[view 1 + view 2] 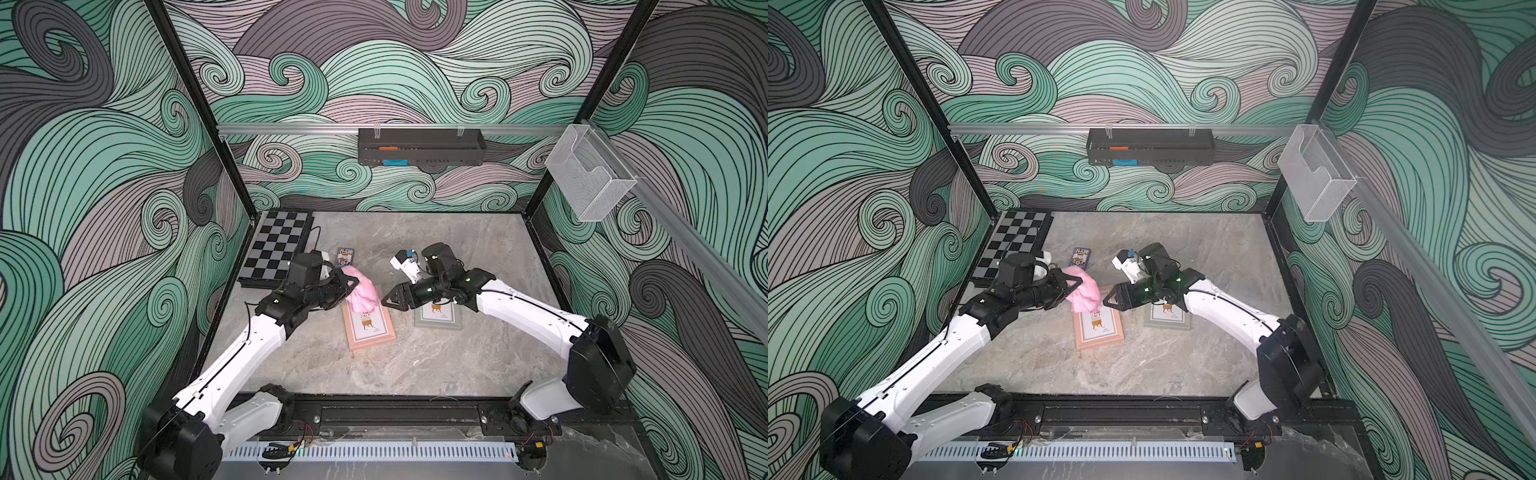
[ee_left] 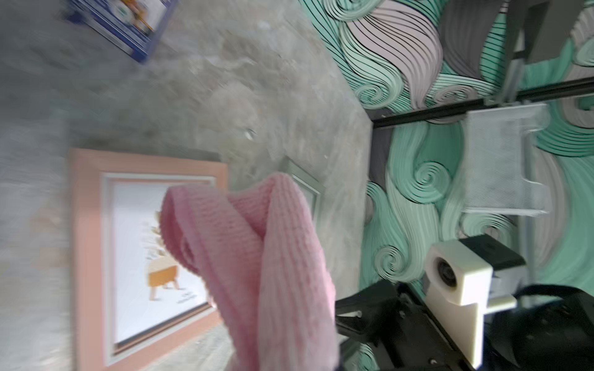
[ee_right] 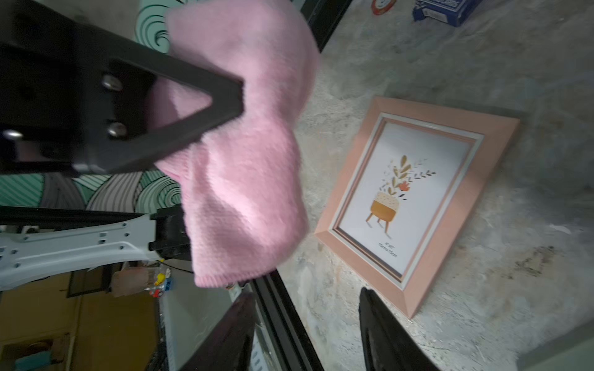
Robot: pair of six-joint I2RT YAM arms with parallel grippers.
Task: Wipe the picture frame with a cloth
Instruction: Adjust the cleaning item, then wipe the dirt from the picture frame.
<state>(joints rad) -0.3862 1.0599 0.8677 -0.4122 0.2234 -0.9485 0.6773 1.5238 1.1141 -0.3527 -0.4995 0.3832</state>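
My left gripper (image 1: 354, 286) is shut on the pink cloth (image 1: 362, 296), which hangs bunched from its jaws. The cloth (image 3: 244, 160) dangles over the far end of a pink picture frame (image 1: 370, 328) that lies flat on the table and holds a plant print (image 3: 401, 199). A second, grey-green picture frame (image 1: 438, 318) lies to its right, partly under my right arm. My right gripper (image 1: 388, 300) hovers just right of the cloth, open, with nothing between its fingers (image 3: 379, 334). In the left wrist view the cloth (image 2: 273, 257) hides my own jaws.
A chessboard (image 1: 278, 249) lies at the back left, with a blue card box (image 1: 345, 256) beside it. A black tray (image 1: 422, 147) hangs on the back rail and a clear holder (image 1: 590, 178) on the right wall. Enclosure walls surround the grey stone tabletop (image 1: 415, 365).
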